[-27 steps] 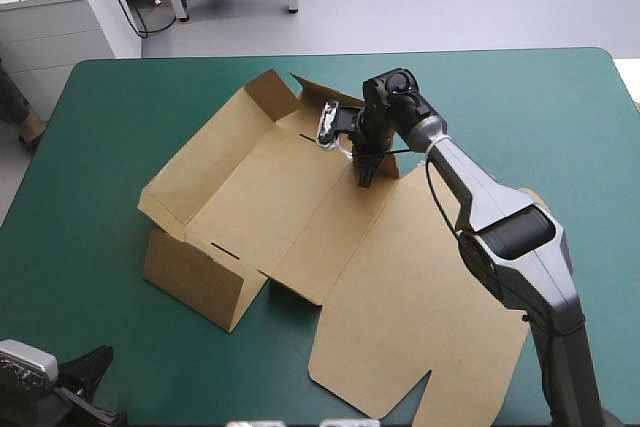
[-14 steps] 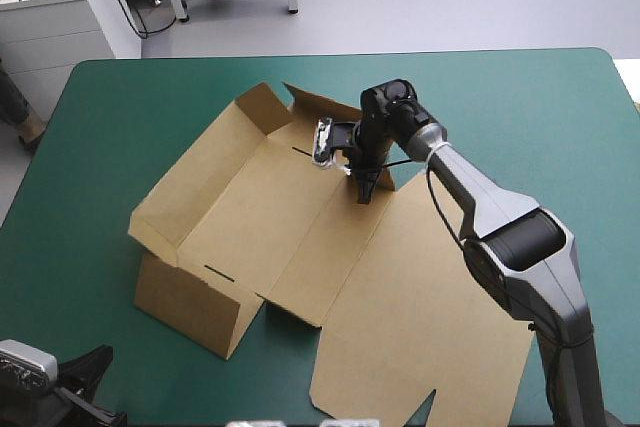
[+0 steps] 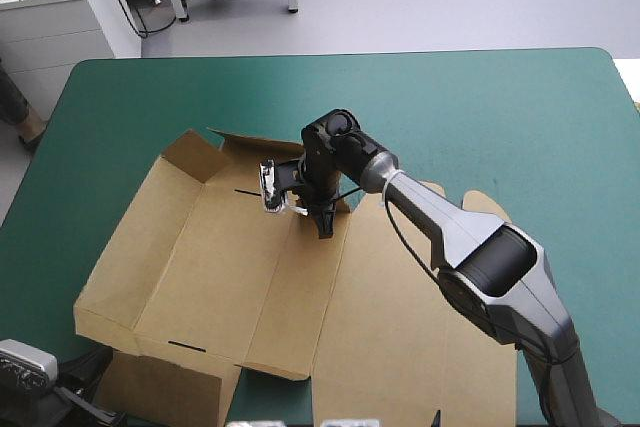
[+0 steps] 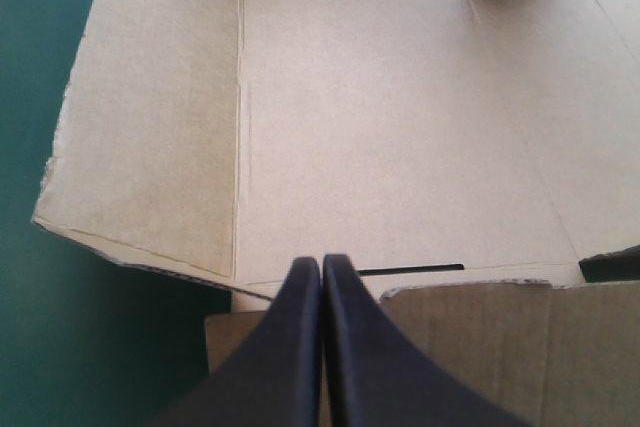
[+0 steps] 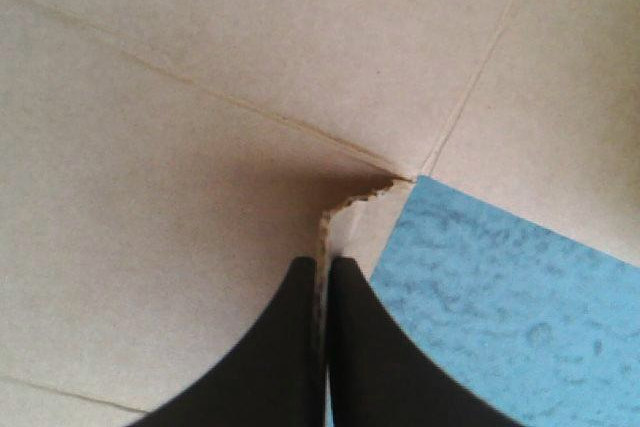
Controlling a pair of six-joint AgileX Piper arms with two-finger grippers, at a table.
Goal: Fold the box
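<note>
A brown box (image 3: 240, 267) lies open and mostly flat on the near left part of a teal-green worktop (image 3: 500, 117), with flaps raised at its far end. The right pincer (image 3: 323, 229) pinches a flap's edge there. The left pincer (image 4: 321, 263), pressed together, hovers over the box's near end.

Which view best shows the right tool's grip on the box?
The right wrist view: the right tool is shut on an edge of the box. The high view shows it small, from above; the left wrist view shows board only.
</note>
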